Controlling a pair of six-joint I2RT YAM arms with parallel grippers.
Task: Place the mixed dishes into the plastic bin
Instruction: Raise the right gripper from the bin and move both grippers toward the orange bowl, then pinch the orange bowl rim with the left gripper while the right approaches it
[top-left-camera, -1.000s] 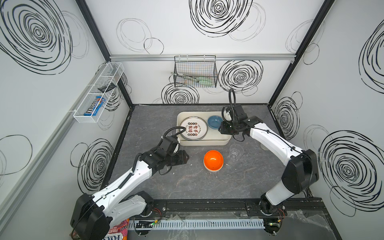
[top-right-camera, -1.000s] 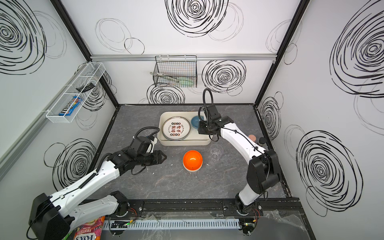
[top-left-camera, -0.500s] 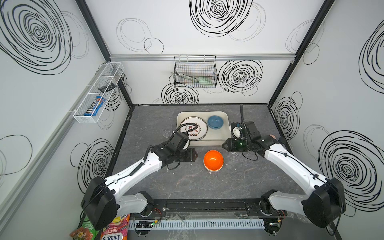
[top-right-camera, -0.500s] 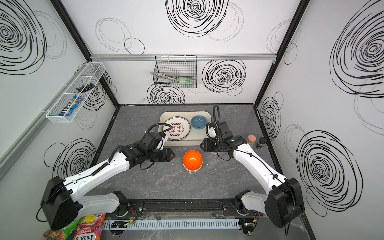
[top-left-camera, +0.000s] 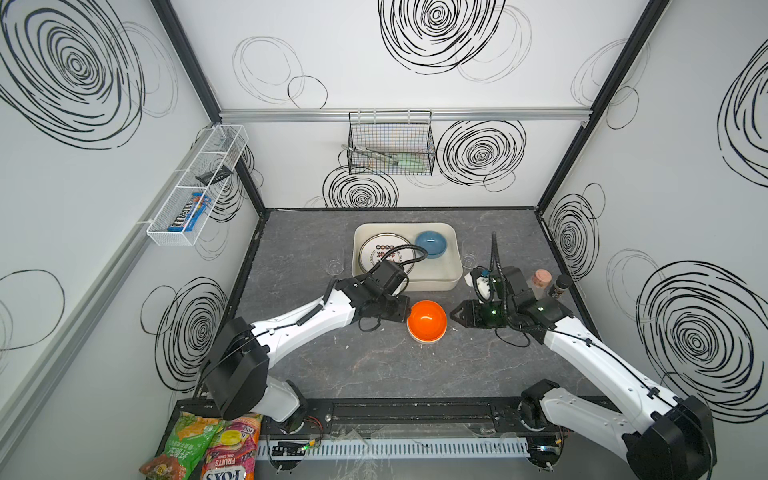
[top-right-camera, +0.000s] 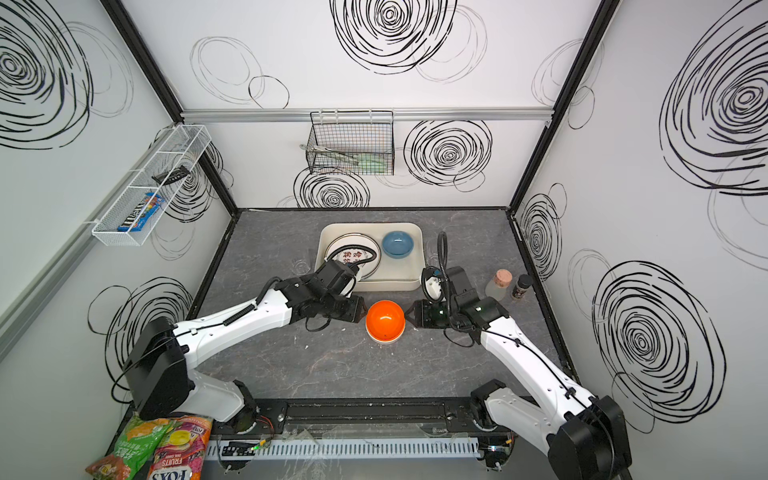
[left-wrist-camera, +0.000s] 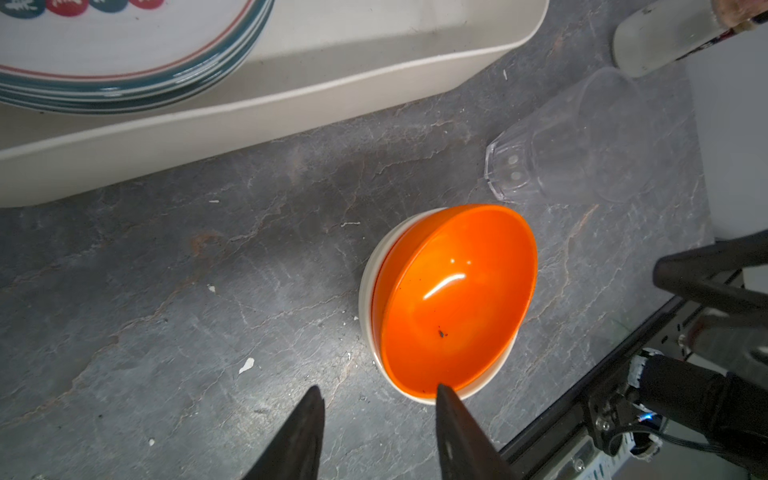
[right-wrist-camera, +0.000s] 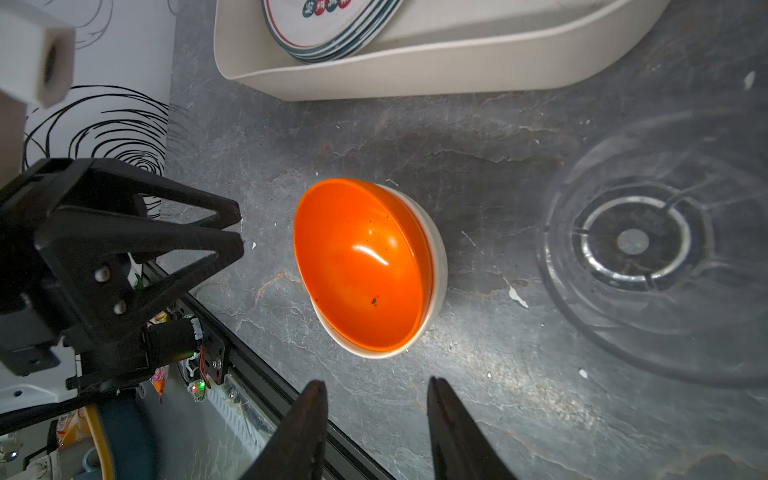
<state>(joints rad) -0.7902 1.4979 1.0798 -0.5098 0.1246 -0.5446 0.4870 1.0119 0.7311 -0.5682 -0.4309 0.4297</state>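
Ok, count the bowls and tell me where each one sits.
3. A blue bowl in the bin; orange bowl nested in a cream bowl on the table before it. The left arm may hide more.

Both top views look steeply down from high above the table's (top-left-camera: 374, 374) front edge, facing the back wall. They take in the whole table, both arms and three walls, and they are nearly the same picture, only slightly offset sideways.

Your left wrist camera sits close over the table. It looks out past its own jaws at the orange bowl (left-wrist-camera: 453, 299), with the plastic bin (left-wrist-camera: 249, 120) beyond.

Your right wrist camera is just as near and faces that bowl from the opposite side. It also catches the left gripper (right-wrist-camera: 240, 229) across from it.

Both wrist views share the bowl, the bin's front wall and the table between them.
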